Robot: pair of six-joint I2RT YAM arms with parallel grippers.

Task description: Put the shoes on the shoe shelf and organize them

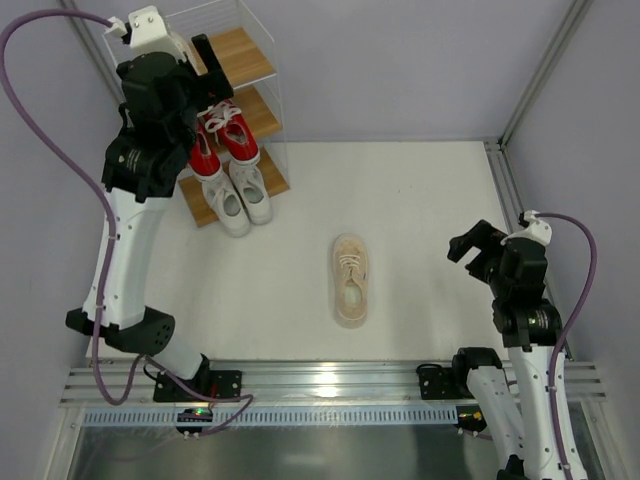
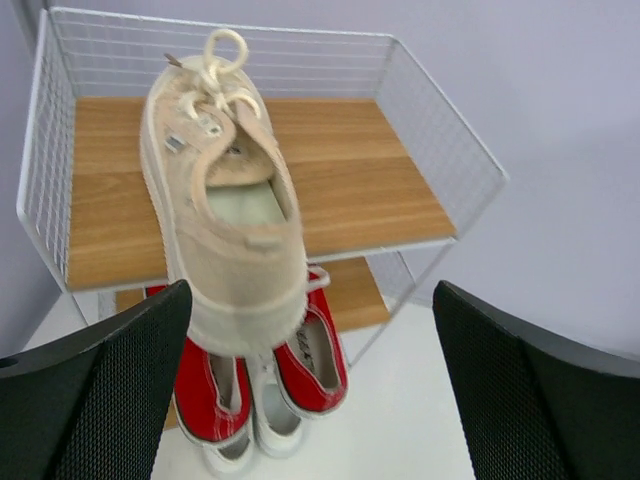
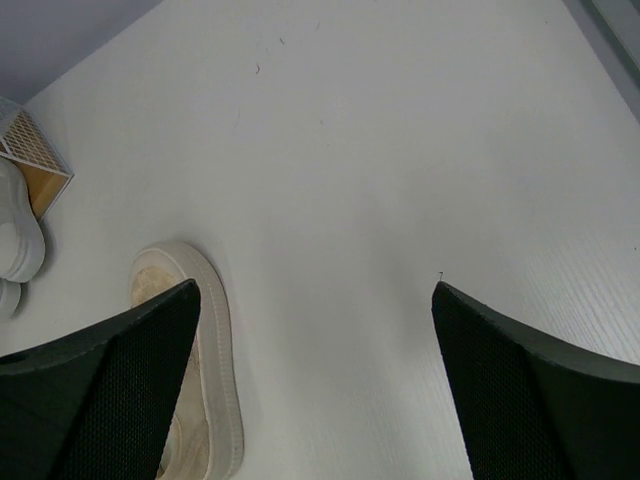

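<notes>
The shoe shelf (image 1: 255, 60) stands at the far left; it also shows in the left wrist view (image 2: 380, 190). The white pair (image 1: 240, 195) sits on its bottom tier and the red pair (image 1: 222, 140) on the middle tier. One cream-beige shoe (image 2: 225, 210) lies toe-inward on the top board, its heel overhanging the front edge beside my left finger (image 2: 110, 390). My left gripper (image 2: 310, 300) is open, its jaws wide apart, just in front of the top tier (image 1: 205, 55). The other cream-beige shoe (image 1: 350, 280) lies on the table. My right gripper (image 1: 470, 245) is open and empty to its right, well away from the shoe (image 3: 195, 400).
The white table (image 1: 420, 200) is walled by grey panels at the back and both sides. A metal rail (image 1: 330, 380) runs along the near edge. The red pair (image 2: 310, 355) and the white pair (image 2: 270, 425) show below the top board in the left wrist view.
</notes>
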